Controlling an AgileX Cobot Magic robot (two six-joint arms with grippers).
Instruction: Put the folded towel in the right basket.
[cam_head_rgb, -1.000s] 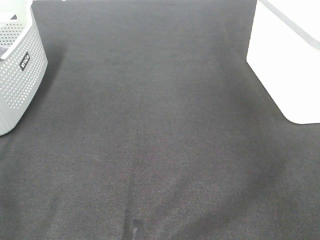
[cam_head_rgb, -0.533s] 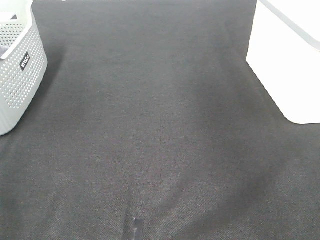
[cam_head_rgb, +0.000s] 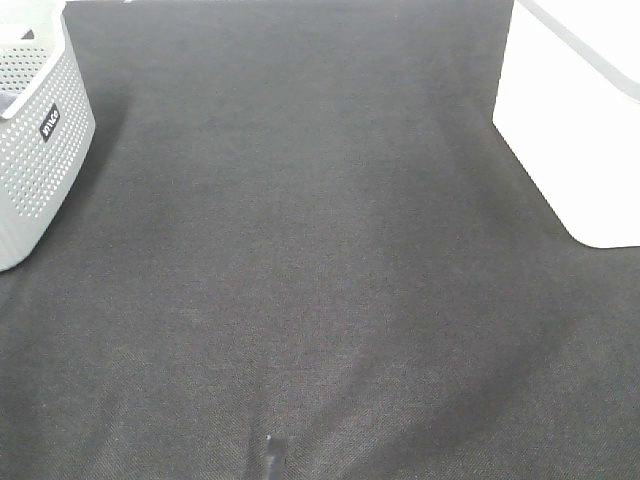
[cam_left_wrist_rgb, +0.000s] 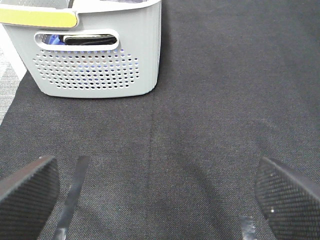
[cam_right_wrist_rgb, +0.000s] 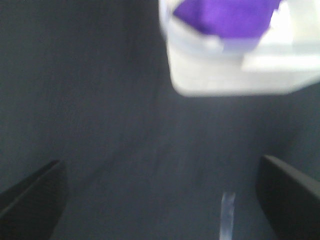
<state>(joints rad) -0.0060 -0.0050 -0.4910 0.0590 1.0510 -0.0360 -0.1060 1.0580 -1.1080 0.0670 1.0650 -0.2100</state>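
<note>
The right basket (cam_head_rgb: 575, 120) is a white bin at the far right of the exterior high view. In the blurred right wrist view the same basket (cam_right_wrist_rgb: 235, 70) holds a purple folded towel (cam_right_wrist_rgb: 225, 15) inside it. My right gripper (cam_right_wrist_rgb: 160, 200) is open and empty over the dark mat, some way back from that basket. My left gripper (cam_left_wrist_rgb: 155, 200) is open and empty over the mat, facing the grey perforated basket (cam_left_wrist_rgb: 95, 55). Neither gripper shows in the exterior high view.
A grey perforated basket (cam_head_rgb: 35, 150) with a yellow-trimmed rim stands at the far left and holds dark and blue cloth. A dark fabric mat (cam_head_rgb: 300, 280) covers the table, with a crease running along its middle.
</note>
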